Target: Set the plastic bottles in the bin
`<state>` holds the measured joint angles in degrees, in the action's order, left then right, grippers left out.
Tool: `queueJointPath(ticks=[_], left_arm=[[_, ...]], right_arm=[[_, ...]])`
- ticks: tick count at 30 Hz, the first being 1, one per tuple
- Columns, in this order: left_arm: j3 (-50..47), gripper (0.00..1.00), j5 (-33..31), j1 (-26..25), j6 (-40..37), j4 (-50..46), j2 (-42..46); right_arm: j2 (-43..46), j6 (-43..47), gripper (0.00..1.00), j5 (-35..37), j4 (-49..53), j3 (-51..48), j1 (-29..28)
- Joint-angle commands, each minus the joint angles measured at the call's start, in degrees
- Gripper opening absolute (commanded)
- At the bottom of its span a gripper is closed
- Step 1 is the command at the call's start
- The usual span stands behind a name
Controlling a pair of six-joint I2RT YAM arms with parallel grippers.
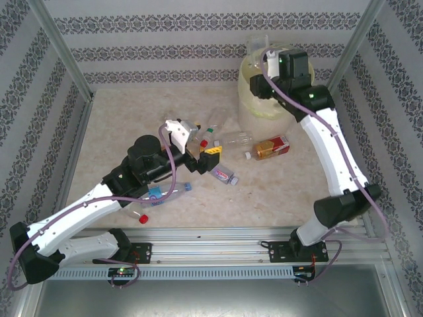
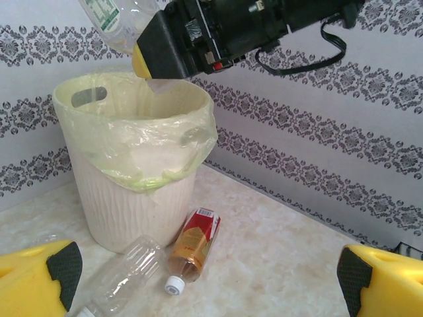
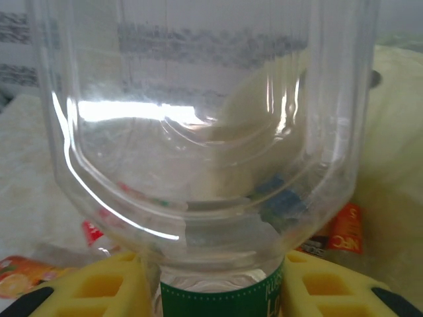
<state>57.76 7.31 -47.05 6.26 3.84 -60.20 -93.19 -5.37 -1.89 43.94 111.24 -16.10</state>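
Holding a plastic bottle (image 3: 205, 132), clear with a green label, in the right pincer (image 3: 218, 294), clenched around the labelled stretch, high over the bin (image 2: 125, 211) at the far right of the desk (image 1: 132, 112). With the left pincer (image 2: 211, 290) released, fingers wide, high over the desk above the loose bottles and facing the bin.

Could go wrong on release: apparently hanging nearer the far rim than the middle of the mouth, so risking a knock on the rim or on the slack liner (image 2: 165, 132) bunched inside, then a bounce out onto the desk. Could also snag that liner with a low fingertip.

Held with long axis steeply tilted, close to upright, leaning up and left from the grip; cannot tell which end carries the cap. Lying on its side near the bin's foot, a red-labelled bottle (image 2: 195, 241), long axis roughly left-right, white cap leftward, just beside an unlabelled clear one (image 2: 125, 271).
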Motion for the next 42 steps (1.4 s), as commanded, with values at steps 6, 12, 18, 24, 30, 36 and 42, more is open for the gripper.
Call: queueJointPath(ticks=[6,12,18,24,30,36,42], left_arm=[[-4.3,1.00,1.0,1.7,-1.8,6.2,-1.4],[-4.7,1.00,1.5,1.8,-2.2,4.8,-1.8],[-4.6,1.00,0.2,1.8,-3.7,3.7,-1.9],[-5.6,1.00,-1.1,1.8,-4.2,5.2,-1.7],[-5.8,1.00,-1.9,1.8,-4.3,5.3,-1.7],[-5.1,1.00,-2.5,1.8,-4.9,3.6,-2.0],[-5.1,1.00,-2.9,1.8,-5.6,2.3,-2.1]], right_arm=[[-11.4,1.4,0.39,0.7,12.0,15.3,5.5],[-19.9,0.9,0.40,-0.5,20.5,26.0,7.9],[-25.8,0.0,0.42,-3.7,24.9,31.7,9.7],[-27.8,-0.3,0.46,-4.0,25.5,31.7,10.0],[-27.5,-1.3,0.58,-5.0,24.5,32.0,9.9],[-25.5,-2.1,0.63,-4.9,24.3,32.9,9.9],[-18.8,-1.5,0.65,-3.5,19.1,26.8,9.6]])
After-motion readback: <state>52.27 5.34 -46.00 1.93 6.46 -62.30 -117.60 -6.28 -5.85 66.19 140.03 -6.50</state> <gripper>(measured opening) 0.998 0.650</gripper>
